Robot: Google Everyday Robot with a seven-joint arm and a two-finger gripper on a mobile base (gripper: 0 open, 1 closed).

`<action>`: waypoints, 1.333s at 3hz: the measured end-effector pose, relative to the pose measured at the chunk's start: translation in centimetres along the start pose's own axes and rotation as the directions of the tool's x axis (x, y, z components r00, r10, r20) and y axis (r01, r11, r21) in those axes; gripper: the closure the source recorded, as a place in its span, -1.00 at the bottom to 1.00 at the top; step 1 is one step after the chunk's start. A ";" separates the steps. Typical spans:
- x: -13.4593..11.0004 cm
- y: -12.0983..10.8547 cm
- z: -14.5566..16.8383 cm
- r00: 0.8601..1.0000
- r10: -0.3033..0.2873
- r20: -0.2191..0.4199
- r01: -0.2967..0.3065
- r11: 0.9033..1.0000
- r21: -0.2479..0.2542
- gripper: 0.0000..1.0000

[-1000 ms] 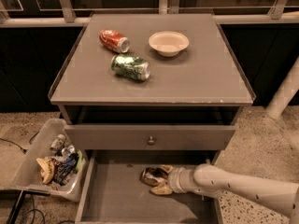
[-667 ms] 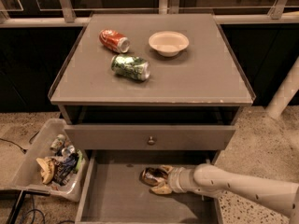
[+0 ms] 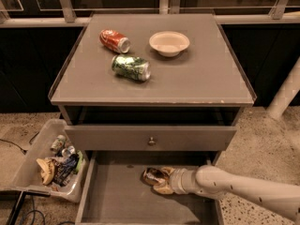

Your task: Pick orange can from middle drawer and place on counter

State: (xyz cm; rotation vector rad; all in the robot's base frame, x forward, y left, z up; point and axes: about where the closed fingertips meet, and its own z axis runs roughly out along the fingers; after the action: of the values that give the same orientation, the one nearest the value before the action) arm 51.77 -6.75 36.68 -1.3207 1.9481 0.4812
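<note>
Pincer [image 3: 160, 180] extended into the middle drawer [image 3: 112, 201] from the right, fingers closed against the orange can [image 3: 152, 176] lying on its floor.

My one cam sits high in front of the large flat grey cabinet top [image 3: 187, 78], tilted down & fwd, mid range. Wide shallow grey drawer tray [image 3: 117, 198] is nearest, at frame bottom; my gripper [image 3: 161, 180] reaches into it from lower right.
</note>
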 end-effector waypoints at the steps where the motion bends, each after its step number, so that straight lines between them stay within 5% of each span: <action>1: -0.5 0.0 -2.8 1.000 -0.011 0.016 0.010 1.000 0.015 1.00; 4: -4.7 -3.0 -15.7 0.994 -0.107 0.036 0.104 0.990 0.092 1.00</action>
State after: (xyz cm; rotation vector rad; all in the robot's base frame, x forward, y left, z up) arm 49.92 -15.21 50.93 -1.3383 1.8342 0.3619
